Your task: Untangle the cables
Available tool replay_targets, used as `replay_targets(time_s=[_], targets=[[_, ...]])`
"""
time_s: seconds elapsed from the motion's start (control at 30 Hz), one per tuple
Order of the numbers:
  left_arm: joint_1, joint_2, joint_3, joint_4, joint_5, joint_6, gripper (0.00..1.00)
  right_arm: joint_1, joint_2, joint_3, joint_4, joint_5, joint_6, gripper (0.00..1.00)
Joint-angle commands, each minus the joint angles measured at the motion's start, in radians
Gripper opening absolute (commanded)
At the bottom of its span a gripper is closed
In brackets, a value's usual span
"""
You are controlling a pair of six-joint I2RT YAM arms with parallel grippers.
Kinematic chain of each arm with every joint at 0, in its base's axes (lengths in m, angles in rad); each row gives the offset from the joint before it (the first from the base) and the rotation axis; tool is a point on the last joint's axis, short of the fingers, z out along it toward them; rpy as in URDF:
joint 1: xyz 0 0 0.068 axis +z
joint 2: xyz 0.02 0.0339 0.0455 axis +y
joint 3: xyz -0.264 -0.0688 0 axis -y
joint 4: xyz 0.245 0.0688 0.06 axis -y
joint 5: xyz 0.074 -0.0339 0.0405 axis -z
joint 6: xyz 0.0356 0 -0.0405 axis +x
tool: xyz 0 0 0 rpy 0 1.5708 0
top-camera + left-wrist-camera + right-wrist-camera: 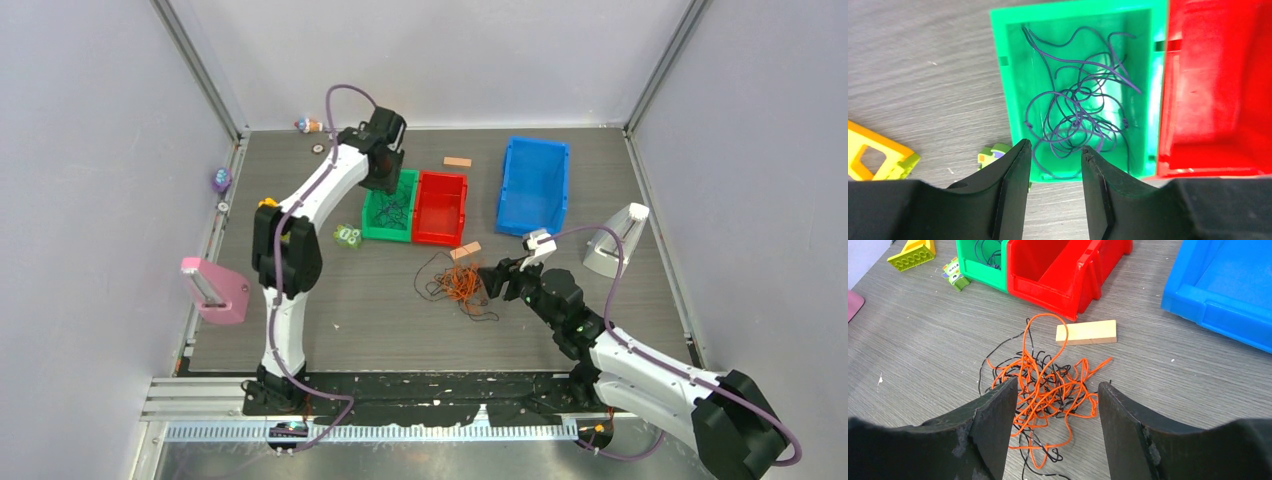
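Lying on the desk (380,320) just in front of the red bin (441,208), the cables (1043,390) form one mixed clump of orange and black wire. It is dense at the middle, and loose loops trail toward a wooden block (1086,333). A second lot, all dark strands (1073,115), sits coiled inside the green bin (1013,75).

The main risk is probably a pinch into the dense middle. The wires are far thinner than a finger, so a closing grip there would likely catch both colours at once. That would lift the whole clump and pull the knots tighter instead of freeing one strand. A single wire could also slip out between the pads. The long orange loop might snag the block and drag it along. Over at the bin, a strand caught on a finger could be pulled back out over the rim.

The right tool (1055,395) is spread wide and holds nothing. The clump shows between its fingers in the wrist view, and from above it sits just beside the clump's right edge. Whether the tips touch any wire cannot be told. The left tool (1055,170) hangs above the green bin's far left corner, jaws partly apart, empty and touching no strand.
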Motion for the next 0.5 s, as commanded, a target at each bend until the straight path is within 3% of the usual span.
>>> replay_targets(time_s=[0.0, 0.3, 0.47], targets=[[-0.018, -0.149, -0.019, 0.059, 0.005, 0.005, 0.43, -0.002, 0.003, 0.010, 0.028, 0.011, -0.005, 0.65], [-0.057, -0.313, -0.189, 0.092, 0.047, -0.006, 0.46, -0.001, 0.068, 0.035, 0.026, -0.023, 0.001, 0.66], [-0.108, -0.551, -0.587, 0.403, 0.291, -0.037, 0.56, -0.003, 0.137, 0.059, 0.042, -0.082, 0.002, 0.65]])
